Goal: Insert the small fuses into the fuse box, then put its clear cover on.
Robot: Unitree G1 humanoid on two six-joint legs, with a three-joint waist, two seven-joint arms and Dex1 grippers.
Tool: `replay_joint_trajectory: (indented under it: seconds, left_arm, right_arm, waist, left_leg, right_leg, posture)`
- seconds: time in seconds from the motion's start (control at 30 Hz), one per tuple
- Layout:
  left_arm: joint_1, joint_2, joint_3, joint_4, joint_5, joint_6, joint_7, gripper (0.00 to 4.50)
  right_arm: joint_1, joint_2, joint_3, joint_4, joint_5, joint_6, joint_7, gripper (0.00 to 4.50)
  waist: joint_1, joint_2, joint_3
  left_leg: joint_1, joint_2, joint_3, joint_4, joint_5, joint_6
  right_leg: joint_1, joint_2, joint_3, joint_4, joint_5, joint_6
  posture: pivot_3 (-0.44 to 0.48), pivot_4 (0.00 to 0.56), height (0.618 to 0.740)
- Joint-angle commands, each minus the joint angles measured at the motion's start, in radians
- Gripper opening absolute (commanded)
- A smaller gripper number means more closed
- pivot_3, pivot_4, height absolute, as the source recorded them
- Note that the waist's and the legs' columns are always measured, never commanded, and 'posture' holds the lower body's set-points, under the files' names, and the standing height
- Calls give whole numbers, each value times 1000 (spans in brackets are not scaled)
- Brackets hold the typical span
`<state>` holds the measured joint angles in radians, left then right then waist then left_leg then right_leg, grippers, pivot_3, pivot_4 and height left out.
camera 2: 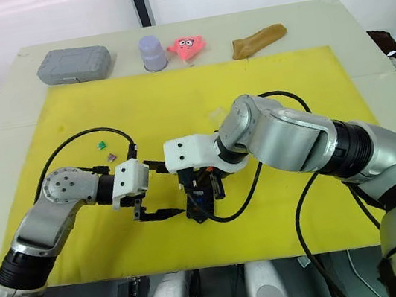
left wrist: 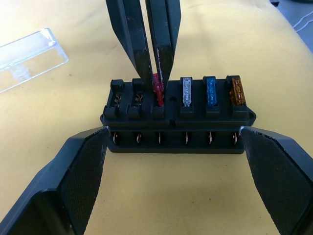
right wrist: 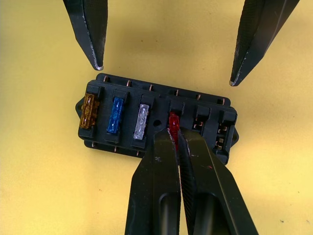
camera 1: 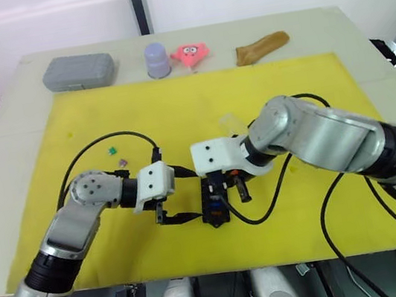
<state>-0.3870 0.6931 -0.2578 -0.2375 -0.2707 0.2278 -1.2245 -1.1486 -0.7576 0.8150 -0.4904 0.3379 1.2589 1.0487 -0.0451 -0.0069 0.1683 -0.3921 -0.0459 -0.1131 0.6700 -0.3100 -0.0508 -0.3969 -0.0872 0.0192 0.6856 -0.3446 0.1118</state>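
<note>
Fuse box (left wrist: 176,122): black block with six slots, lying on the yellow mat (camera 1: 177,114) near the table's front edge, between the two tools. Three slots are filled: orange fuse (left wrist: 236,90), blue fuse (left wrist: 210,89), grey fuse (left wrist: 187,91). Two slots at the far end are seen empty.

Red fuse (left wrist: 157,88): pinched in the right tool (right wrist: 174,134), whose fingers are nearly closed on it; it is held at the fourth slot and judged partly entered, not yet seated.

Left tool (left wrist: 173,147): spread wide, its fingers flanking the box ends. Contact with the box cannot be told.

Green fuse (camera 1: 111,150) and purple fuse (camera 1: 122,162): lying loose on the mat, well apart from the box, on the robot's left.

Clear cover (left wrist: 27,56): lying flat on the mat beside the box, not fitted.

Progress, as judged: three fuses placed, a fourth under way, two to be fetched, cover to be fitted last.
</note>
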Motion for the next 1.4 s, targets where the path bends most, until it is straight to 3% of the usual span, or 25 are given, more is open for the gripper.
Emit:
replay_joint_trajectory:
  seconds: [0.03,0.37,0.8,1.2,1.3,1.4]
  left_arm:
    - [0,-3,7,-31,-6,-8,5,4470]
    - [-7,-7,5,-25,-6,-9,4,4470]
    - [-40,-36,-12,20,15,-30,-12,4470]
    - [-39,-45,-3,27,20,-37,-12,4470]
    - [-39,-39,2,27,17,-35,-15,4500]
    - [-38,-33,6,27,16,-35,-18,4500]
  right_arm:
    - [-5,16,11,8,-15,-4,-9,0]
    - [-11,21,11,12,-21,-43,19,0]
    - [-112,24,130,100,-88,-107,124,0]
    - [-72,25,64,86,-94,-97,136,0]
    - [-58,19,18,67,-84,-87,127,966]
    - [-52,4,-30,36,-63,-63,128,2473]
  waist:
    - [0,0,0]
    - [-2,0,0]
    - [-2,0,0]
    - [0,0,0]
    - [0,0,0]
    - [0,0,0]
  left_leg:
    - [0,0,0,0,0,0]
    - [0,0,0,0,0,0]
    - [0,0,0,0,0,0]
    - [0,0,0,0,0,0]
    - [0,0,0,0,0,0]
    - [0,0,0,0,0,0]
  right_leg:
    - [0,0,0,0,0,0]
    - [0,0,0,0,0,0]
    - [0,0,0,0,0,0]
    - [0,0,0,0,0,0]
    - [0,0,0,0,0,0]
    - [-1,0,0,0,0,0]
  posture:
    - [0,150,740]
    - [0,150,740]
    - [0,150,740]
    - [0,150,740]
    - [0,150,740]
    - [0,150,740]
